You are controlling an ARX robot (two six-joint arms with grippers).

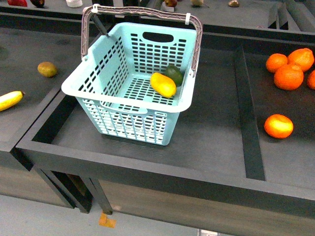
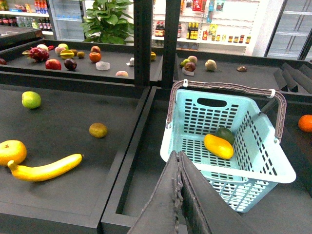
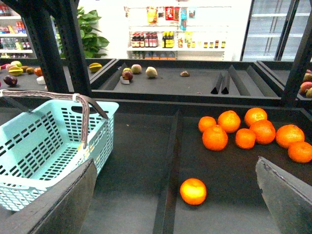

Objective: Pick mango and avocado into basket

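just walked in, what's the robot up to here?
Nothing is being handled right now. The mango and the avocado both lie side by side inside the basket, which sits flat in the middle bin. The left gripper is shut and empty, looking at the basket from a distance. The right gripper is open and empty, over the bin with the oranges. The pick-and-place looks done.

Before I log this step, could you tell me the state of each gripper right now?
Left gripper: shut, holding nothing.
Right gripper: open, holding nothing.
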